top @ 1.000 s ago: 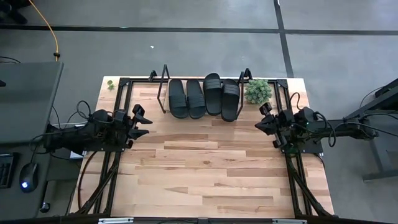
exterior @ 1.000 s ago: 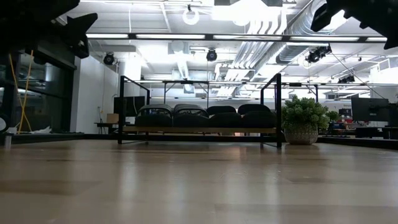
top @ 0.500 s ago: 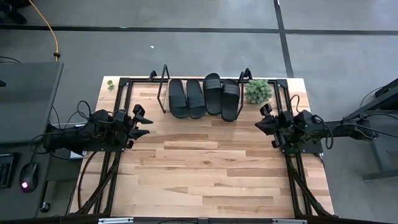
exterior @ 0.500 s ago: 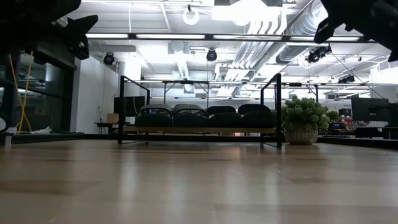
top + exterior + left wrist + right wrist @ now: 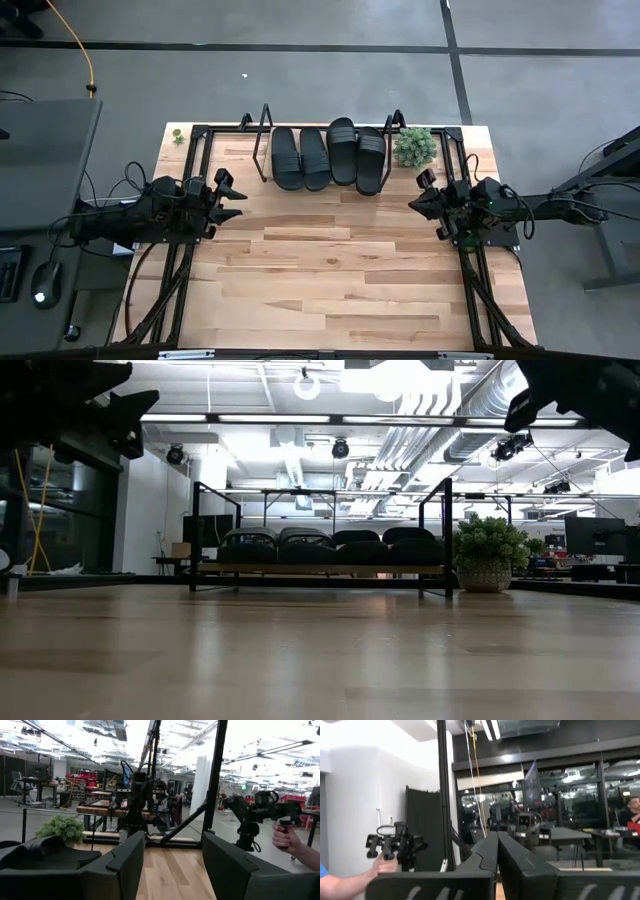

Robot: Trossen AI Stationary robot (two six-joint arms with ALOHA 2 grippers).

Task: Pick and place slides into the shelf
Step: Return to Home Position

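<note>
Four black slides (image 5: 328, 156) lie side by side on the shelf (image 5: 263, 142) at the table's far edge, soles down. In the low view they sit in a row (image 5: 320, 544) on the shelf's board (image 5: 320, 569). My left gripper (image 5: 232, 198) hovers open and empty above the table's left side, pointing toward the right; its fingers stand apart in the left wrist view (image 5: 173, 851). My right gripper (image 5: 415, 196) hovers above the table's right side, pointing toward the left, with its fingers closed together and empty in the right wrist view (image 5: 497, 836).
A small potted plant (image 5: 414, 146) stands just right of the shelf. Black rails (image 5: 196, 160) frame the wooden tabletop's sides. The wide middle and near part of the tabletop (image 5: 330, 280) is bare wood. A person's hand holding a handle shows beyond the table (image 5: 285, 836).
My right gripper has moved slightly down. The slides and the shelf have stayed still.
</note>
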